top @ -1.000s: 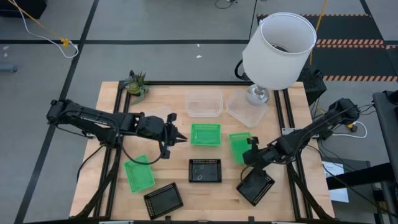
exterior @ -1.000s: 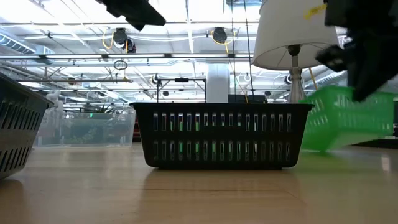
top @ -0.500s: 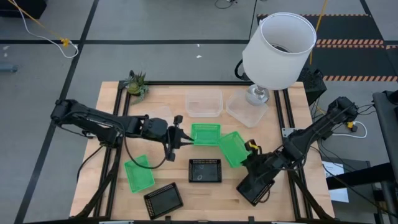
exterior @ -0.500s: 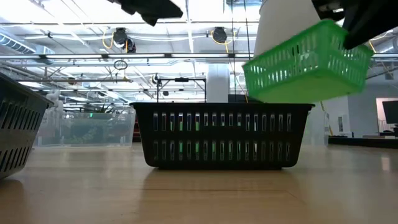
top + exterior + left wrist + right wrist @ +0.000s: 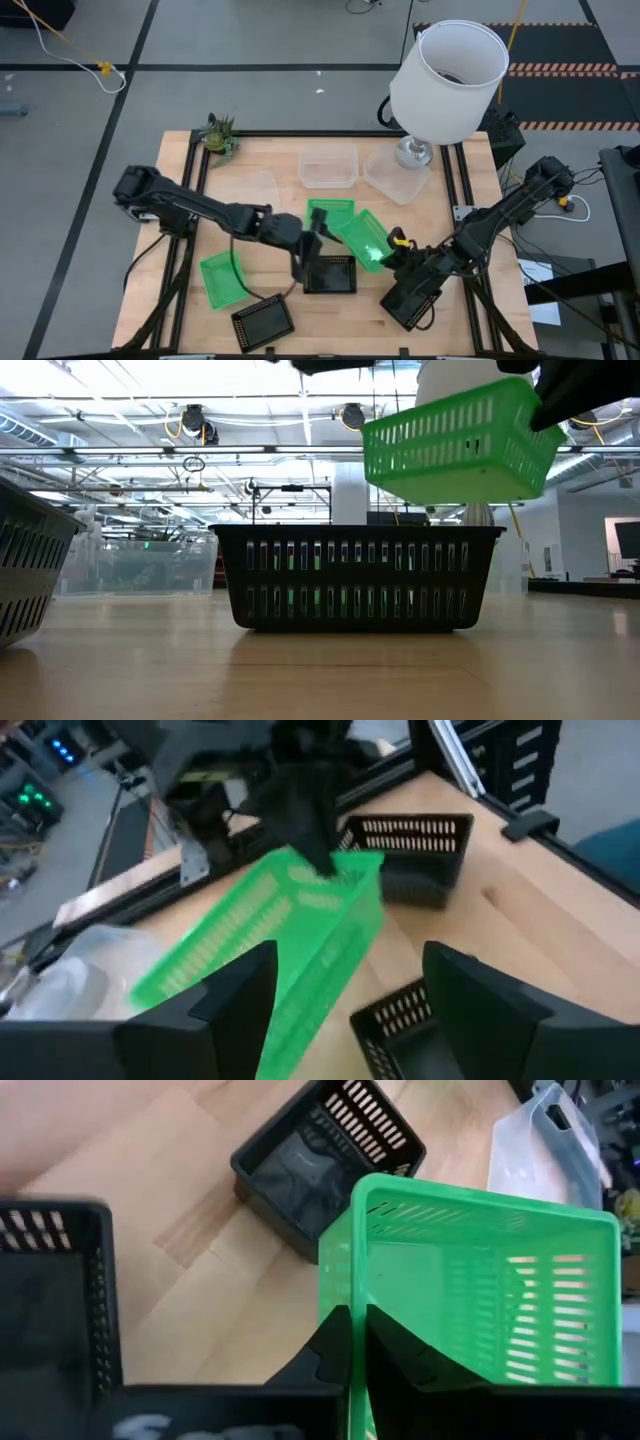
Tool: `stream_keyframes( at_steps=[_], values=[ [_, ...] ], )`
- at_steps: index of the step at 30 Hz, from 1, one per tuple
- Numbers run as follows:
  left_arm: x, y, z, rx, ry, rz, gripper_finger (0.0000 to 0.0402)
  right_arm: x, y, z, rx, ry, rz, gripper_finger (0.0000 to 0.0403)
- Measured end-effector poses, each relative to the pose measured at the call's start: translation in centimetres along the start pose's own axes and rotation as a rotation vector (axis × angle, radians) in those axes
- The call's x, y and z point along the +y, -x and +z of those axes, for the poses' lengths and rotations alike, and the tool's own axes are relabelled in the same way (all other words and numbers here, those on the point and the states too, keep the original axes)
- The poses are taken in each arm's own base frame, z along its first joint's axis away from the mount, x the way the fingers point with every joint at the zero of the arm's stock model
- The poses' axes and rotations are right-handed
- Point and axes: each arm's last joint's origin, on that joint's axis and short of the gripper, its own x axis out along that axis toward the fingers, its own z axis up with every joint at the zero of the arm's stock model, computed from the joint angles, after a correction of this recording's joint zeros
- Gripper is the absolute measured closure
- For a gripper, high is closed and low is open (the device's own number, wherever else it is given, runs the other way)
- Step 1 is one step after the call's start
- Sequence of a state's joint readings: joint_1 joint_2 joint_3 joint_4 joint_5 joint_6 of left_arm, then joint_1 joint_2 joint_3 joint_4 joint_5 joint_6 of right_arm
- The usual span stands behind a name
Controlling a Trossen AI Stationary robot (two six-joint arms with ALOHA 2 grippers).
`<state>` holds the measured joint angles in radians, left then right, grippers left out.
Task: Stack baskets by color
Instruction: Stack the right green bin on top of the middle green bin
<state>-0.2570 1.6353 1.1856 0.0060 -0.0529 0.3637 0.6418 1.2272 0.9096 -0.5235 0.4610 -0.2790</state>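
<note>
My right gripper (image 5: pixel 393 246) is shut on a green basket (image 5: pixel 362 238), which hangs in the air above the middle black basket (image 5: pixel 330 275). My left gripper (image 5: pixel 350 1010) stands open just left of the held basket, both fingers still short of it. A second green basket (image 5: pixel 328 210) rests flat on the table behind, and a third (image 5: pixel 222 280) lies at the near left. Two more black baskets (image 5: pixel 262 320) (image 5: pixel 410 302) sit near the front edge. Clear baskets (image 5: pixel 328 165) (image 5: pixel 395 175) stand at the back. My right gripper pinches one wall of the green basket at its rim (image 5: pixel 350 1295), one finger outside (image 5: pixel 330 1350) and one inside (image 5: pixel 392 1355). The fingers come slanting down from the table's right. The basket is lifted clear (image 5: pixel 455 445), open side up and slightly tilted.
A big white lamp (image 5: pixel 448 80) stands at the far right corner. A small plant (image 5: pixel 220 135) sits at the far left corner. Another clear basket (image 5: pixel 250 185) lies behind the left arm. Black rails (image 5: pixel 195 200) run along both sides of the table.
My right gripper has raised the green basket clear of the table and carried it toward the table's left, rolling it from steeply tipped to nearly level. My left gripper has moved right and toward the near edge, up to the basket, and has opened wide.
</note>
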Motion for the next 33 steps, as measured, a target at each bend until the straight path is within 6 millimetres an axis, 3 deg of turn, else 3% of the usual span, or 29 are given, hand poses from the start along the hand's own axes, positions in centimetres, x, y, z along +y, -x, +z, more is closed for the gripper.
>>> stream_keyframes(
  at_steps=[9, 14, 20, 33],
  values=[
    [-0.2, -4.6, 0.1, 0.156, -0.066, 0.001, 0.0185, 0.1, -0.3, 0.2, -0.004, 0.048, -0.009, 0.0394],
    [-0.4, -6.0, 0.0, 0.162, -0.104, 0.007, 0.0207, 0.1, -0.3, 0.3, -0.017, 0.049, -0.012, 0.0394],
    [-0.5, -6.2, -0.6, 0.205, -0.144, 0.002, 0.0247, 0.1, -0.3, 0.4, -0.023, 0.051, -0.013, 0.0394],
    [-0.7, -6.2, -0.8, 0.215, -0.250, -0.028, 0.0391, 0.0, -0.3, 0.6, -0.044, 0.032, -0.016, 0.0384]
  ],
)
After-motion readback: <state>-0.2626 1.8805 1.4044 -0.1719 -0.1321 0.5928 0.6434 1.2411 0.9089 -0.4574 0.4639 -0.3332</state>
